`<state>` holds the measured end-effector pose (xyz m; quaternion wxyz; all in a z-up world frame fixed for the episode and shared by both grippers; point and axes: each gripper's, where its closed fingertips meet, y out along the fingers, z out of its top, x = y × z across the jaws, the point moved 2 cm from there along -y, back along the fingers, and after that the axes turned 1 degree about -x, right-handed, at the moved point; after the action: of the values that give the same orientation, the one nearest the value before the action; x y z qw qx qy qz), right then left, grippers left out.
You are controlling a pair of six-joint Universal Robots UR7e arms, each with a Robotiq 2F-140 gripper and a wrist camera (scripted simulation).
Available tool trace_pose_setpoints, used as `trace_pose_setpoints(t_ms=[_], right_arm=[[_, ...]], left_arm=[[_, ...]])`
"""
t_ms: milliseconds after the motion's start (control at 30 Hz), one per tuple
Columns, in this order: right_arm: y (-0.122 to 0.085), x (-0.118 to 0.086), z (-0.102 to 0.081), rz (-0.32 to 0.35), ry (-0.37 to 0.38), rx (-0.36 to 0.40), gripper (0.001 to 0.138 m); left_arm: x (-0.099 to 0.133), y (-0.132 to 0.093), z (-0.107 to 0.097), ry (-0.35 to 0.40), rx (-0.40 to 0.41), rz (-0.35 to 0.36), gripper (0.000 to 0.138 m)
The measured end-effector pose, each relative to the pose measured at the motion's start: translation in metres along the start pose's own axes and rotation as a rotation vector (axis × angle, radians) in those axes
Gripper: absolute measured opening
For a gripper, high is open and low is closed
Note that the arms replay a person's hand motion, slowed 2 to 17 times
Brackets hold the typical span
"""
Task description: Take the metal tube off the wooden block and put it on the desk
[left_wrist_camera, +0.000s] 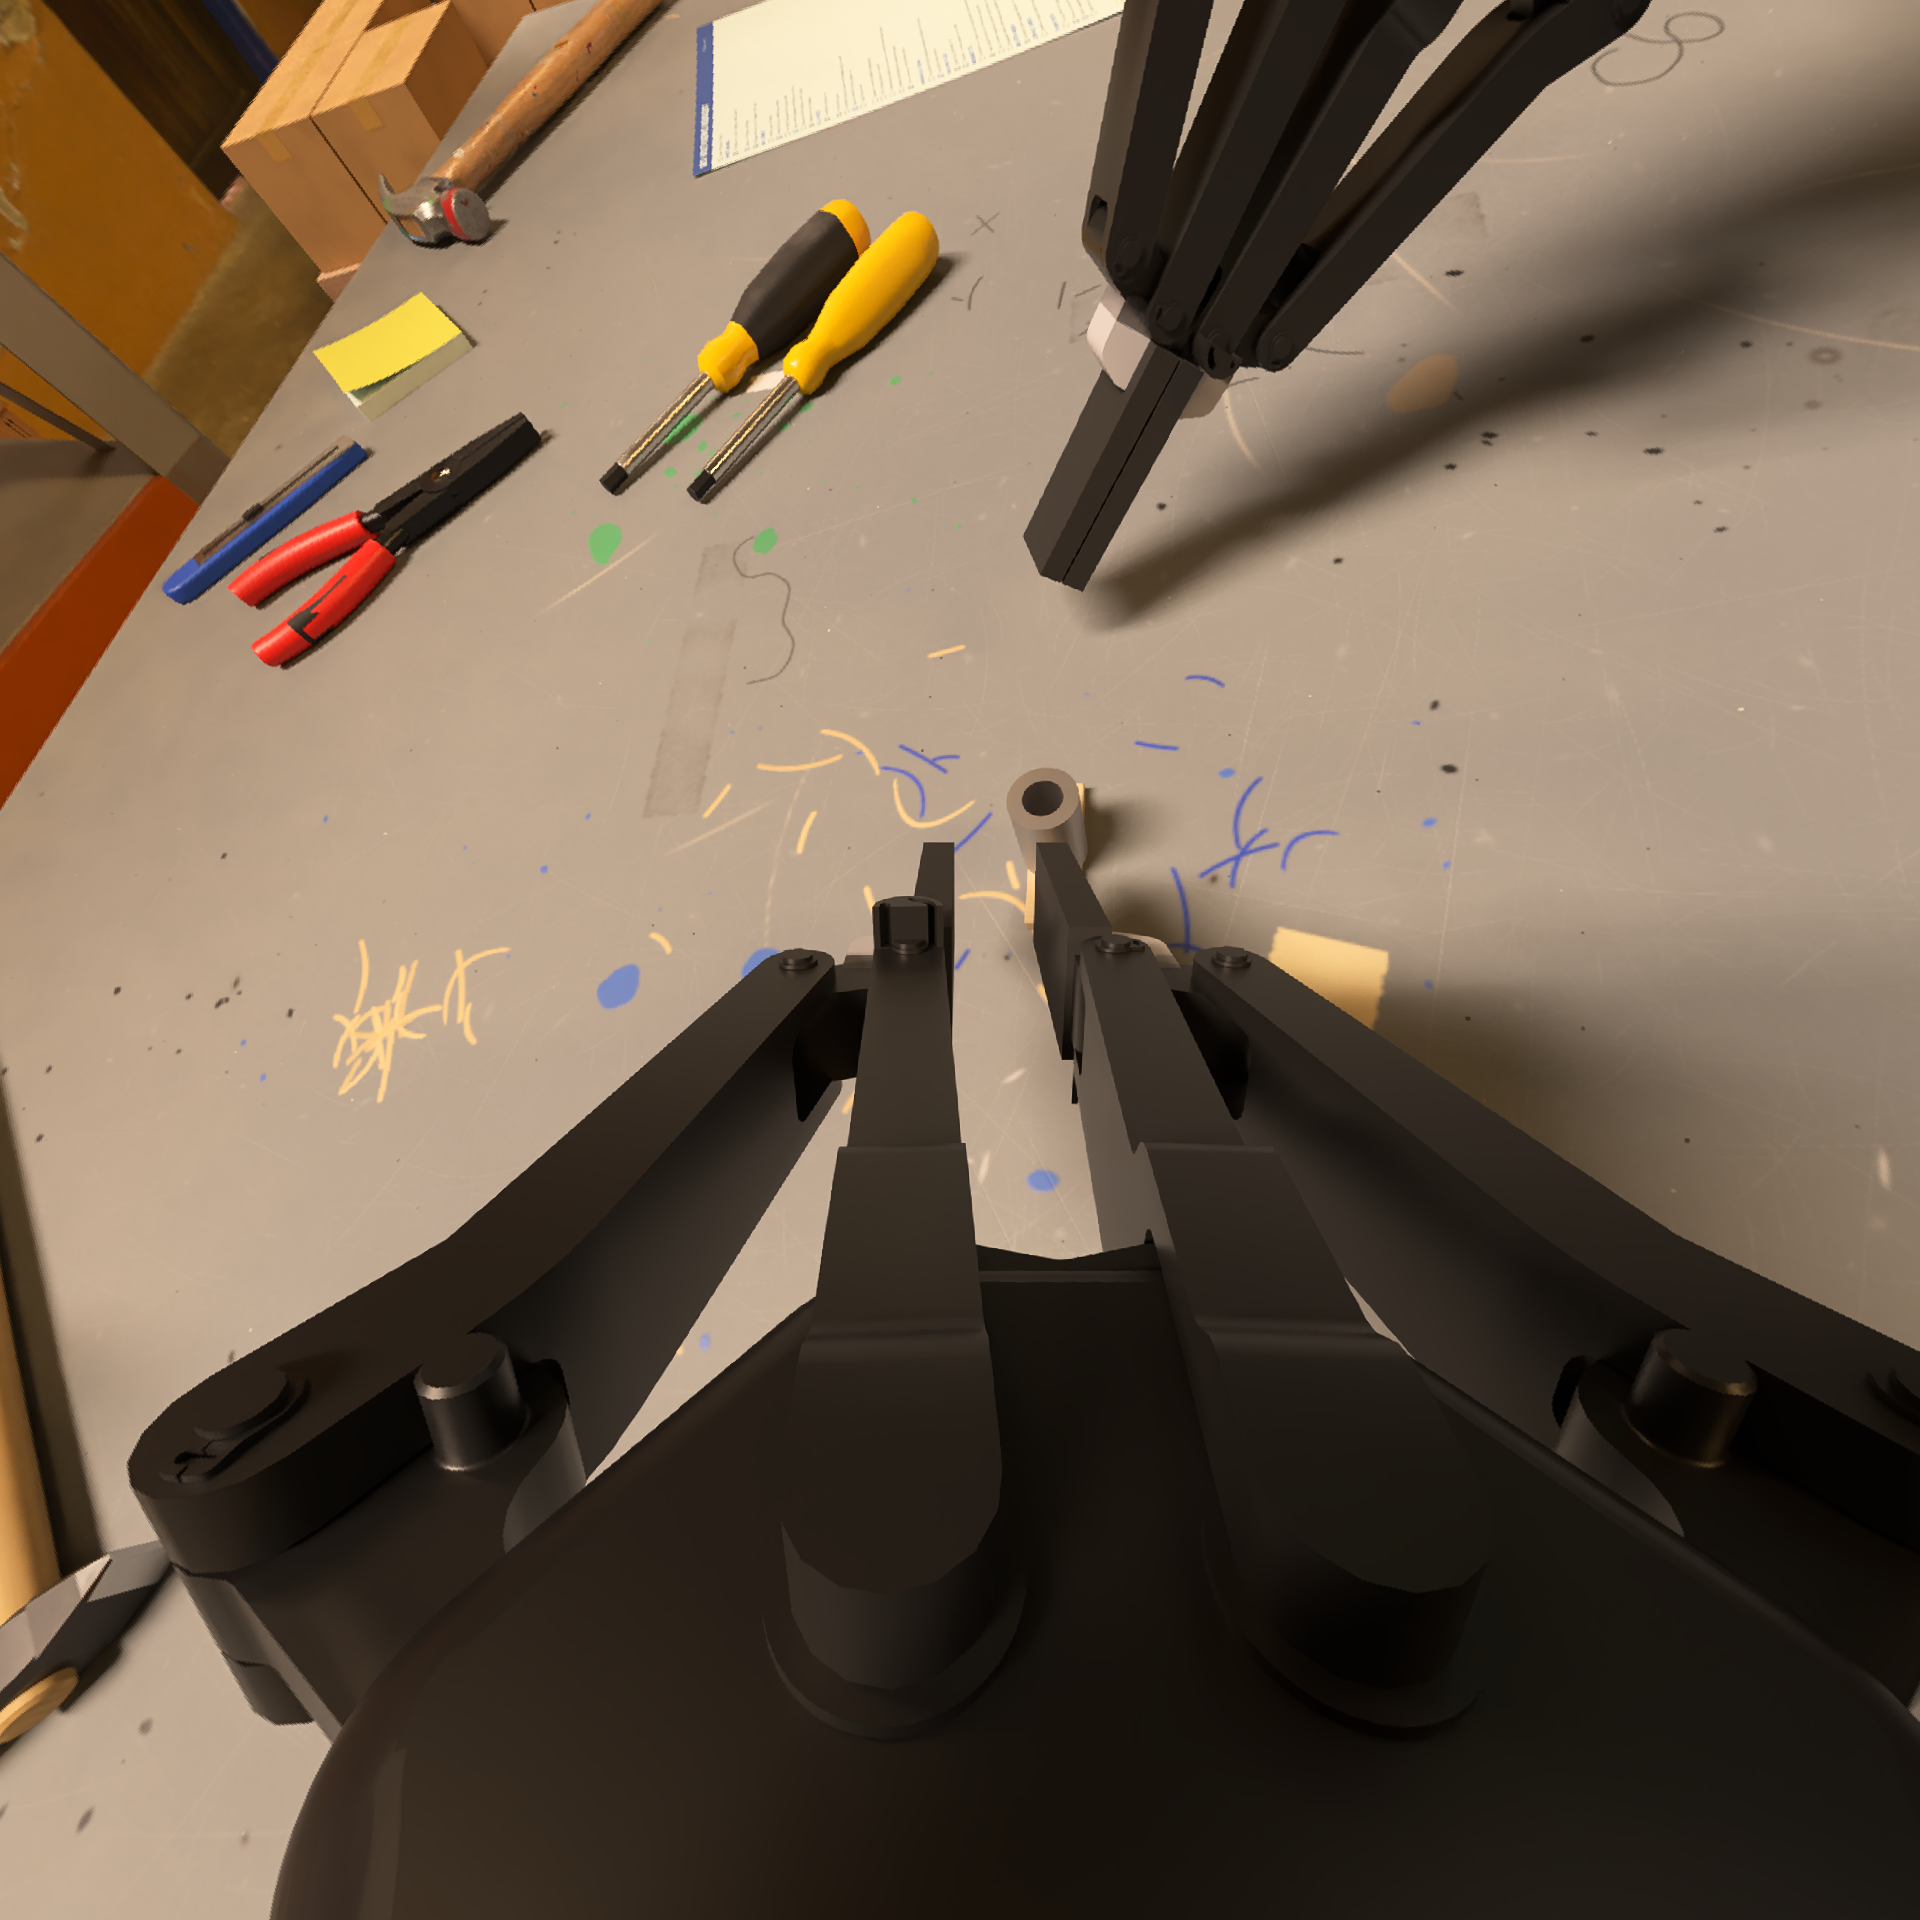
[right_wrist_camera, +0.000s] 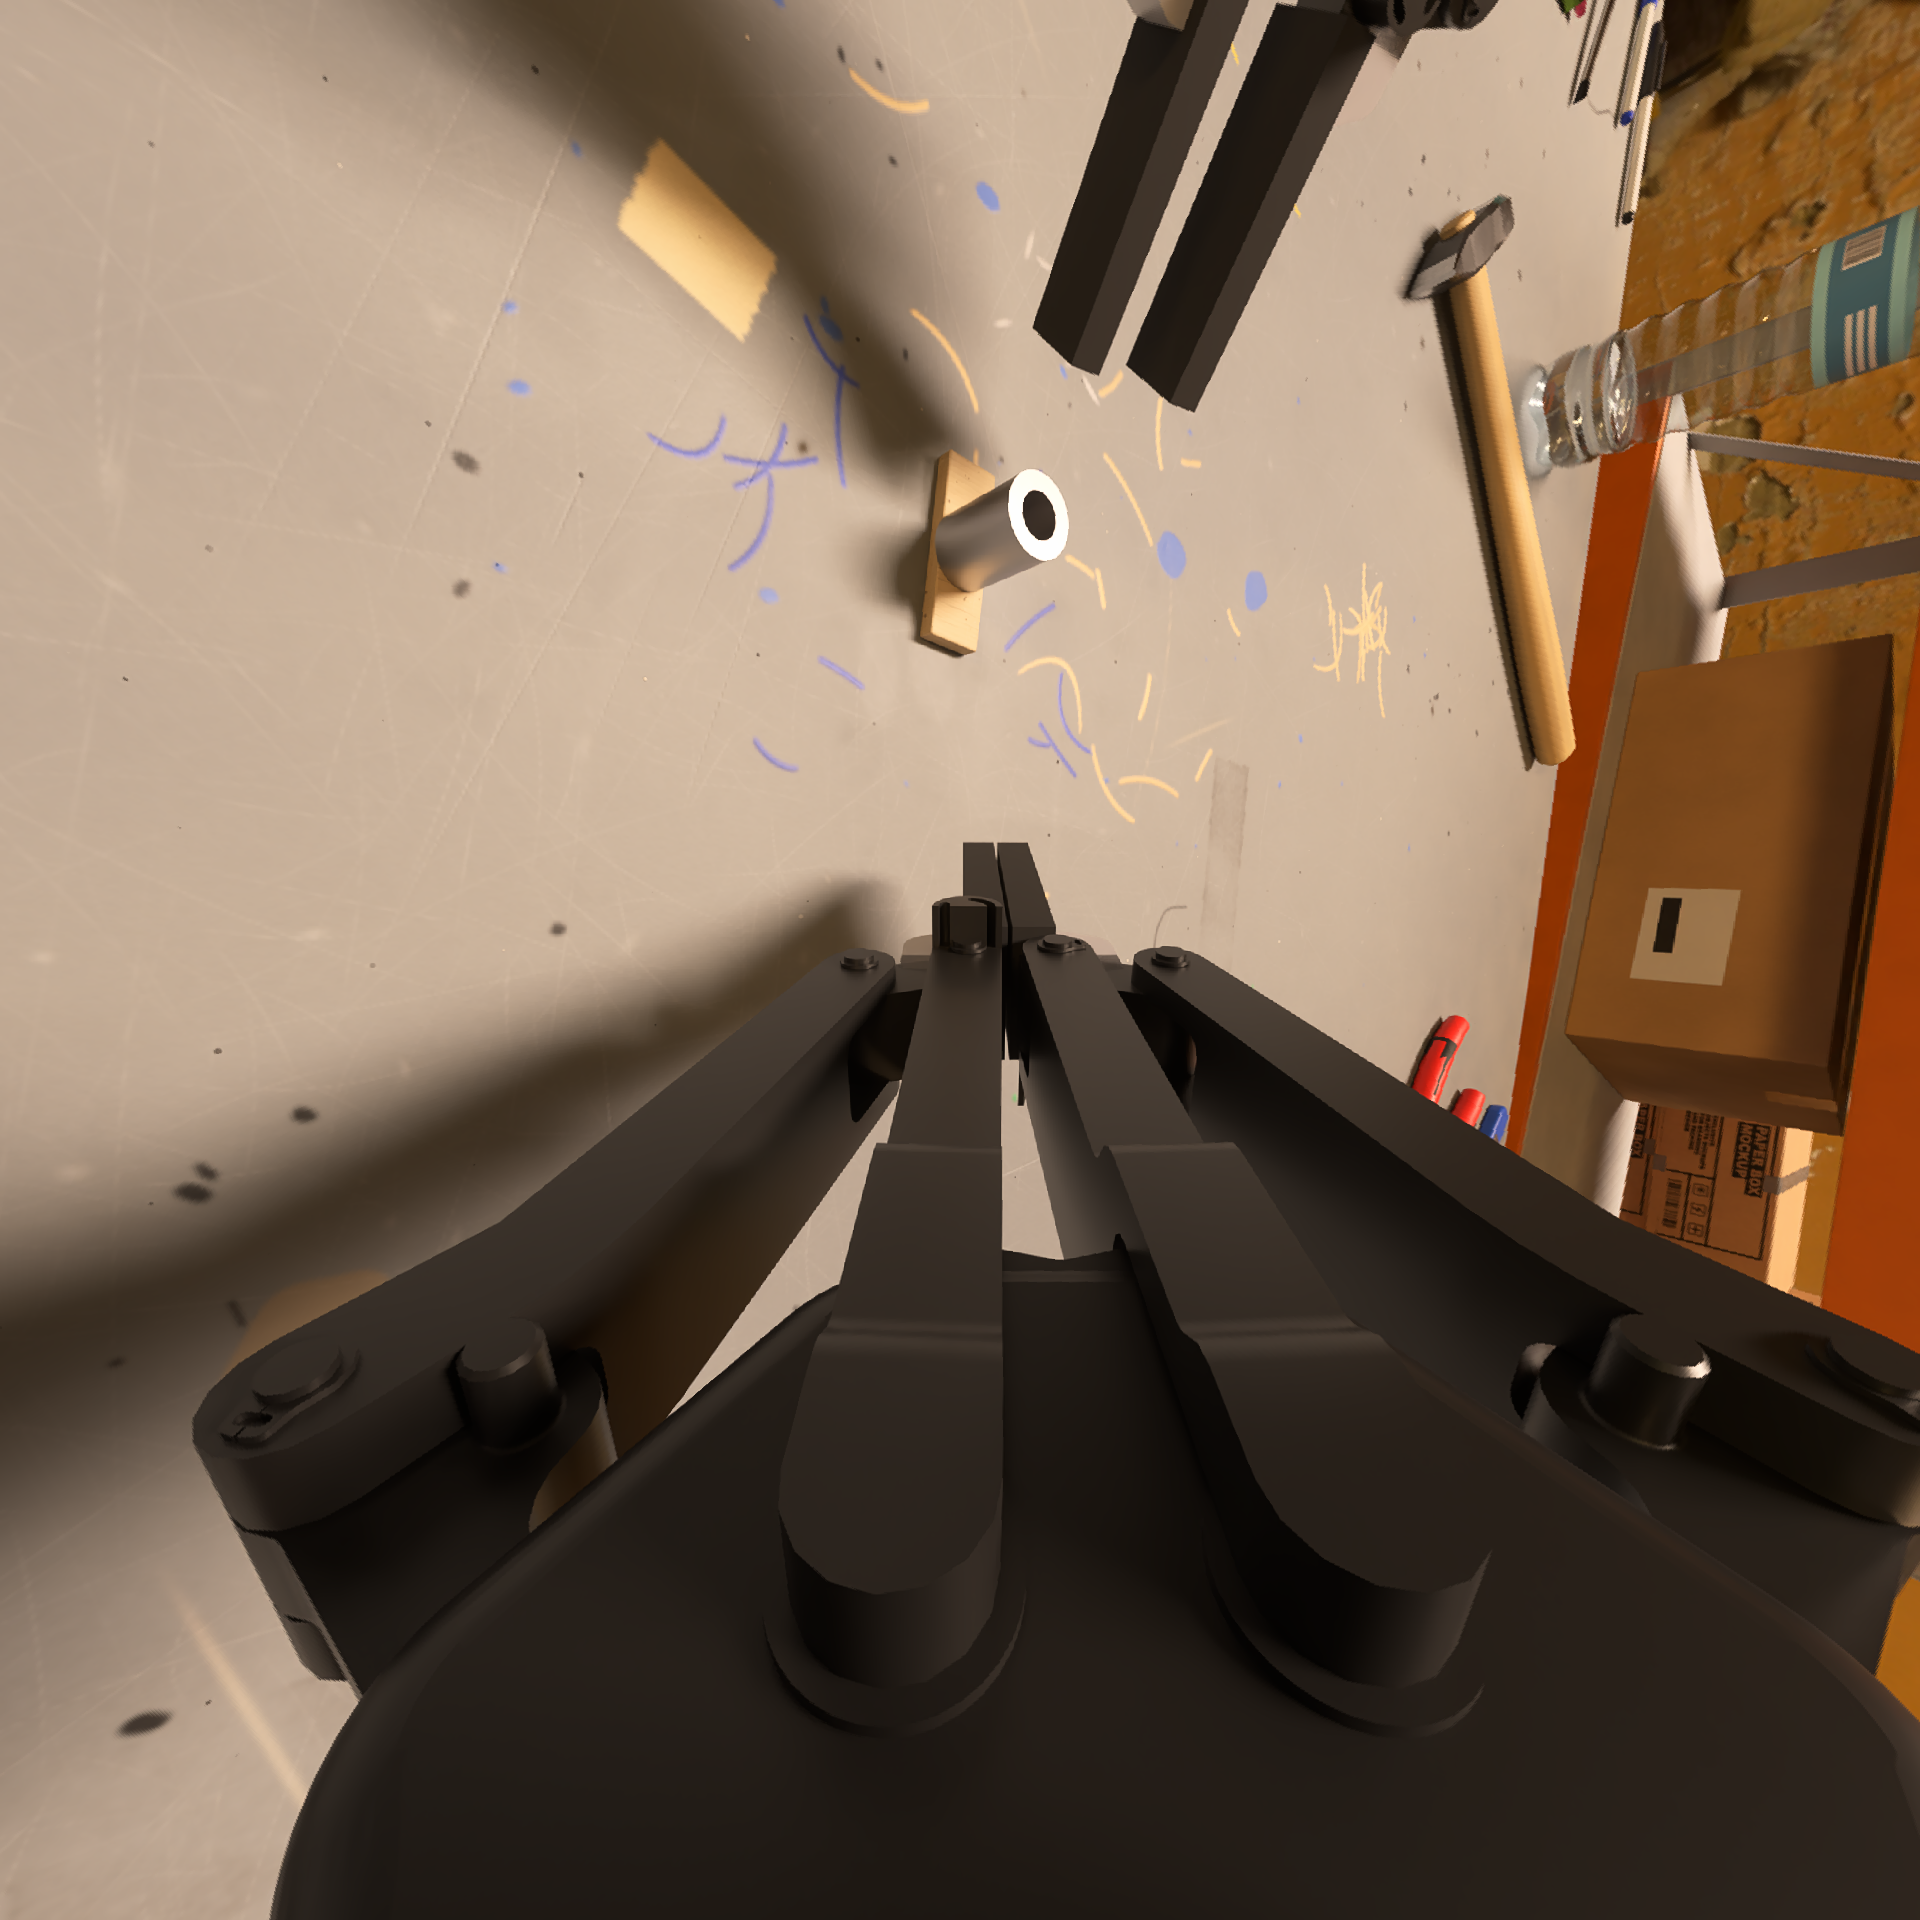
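A short grey metal tube [left_wrist_camera: 1044, 821] stands upright on a small flat wooden block [right_wrist_camera: 951, 613] on the grey desk [left_wrist_camera: 1558, 727]. The tube also shows in the right wrist view [right_wrist_camera: 987, 535]. My left gripper [left_wrist_camera: 995, 862] hangs above the desk just short of the tube, its fingers a narrow gap apart and empty. Its right finger hides most of the block in the left wrist view. It also shows at the top of the right wrist view [right_wrist_camera: 1127, 369]. My right gripper [right_wrist_camera: 997, 857] is shut and empty, off the desk and well back from the tube. It also shows in the left wrist view [left_wrist_camera: 1065, 566].
Two yellow screwdrivers [left_wrist_camera: 810, 332], red pliers [left_wrist_camera: 353, 551], a blue cutter [left_wrist_camera: 260, 520], yellow sticky notes [left_wrist_camera: 390, 348], a hammer [left_wrist_camera: 447, 203] and a paper sheet [left_wrist_camera: 883, 62] lie at the far left. Another hammer [right_wrist_camera: 1496, 488], a bottle [right_wrist_camera: 1714, 353] and a cardboard box [right_wrist_camera: 1745, 883] are by the desk edge.
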<state>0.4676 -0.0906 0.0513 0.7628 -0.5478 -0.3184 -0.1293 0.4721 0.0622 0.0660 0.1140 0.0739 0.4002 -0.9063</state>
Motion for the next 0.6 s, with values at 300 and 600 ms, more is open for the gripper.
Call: trace_pose_setpoints(t_ms=[300,600], right_arm=[[0.0013,0.0011,-0.0009,-0.006,-0.019,-0.009,0.001],[0.0016,0.0008,-0.0007,-0.011,-0.029,-0.009,0.001]], left_arm=[[0.0045,-0.0009,-0.0038,-0.001,-0.004,0.006,0.02],[0.0076,0.002,-0.0048,0.025,-0.017,0.012,0.018]])
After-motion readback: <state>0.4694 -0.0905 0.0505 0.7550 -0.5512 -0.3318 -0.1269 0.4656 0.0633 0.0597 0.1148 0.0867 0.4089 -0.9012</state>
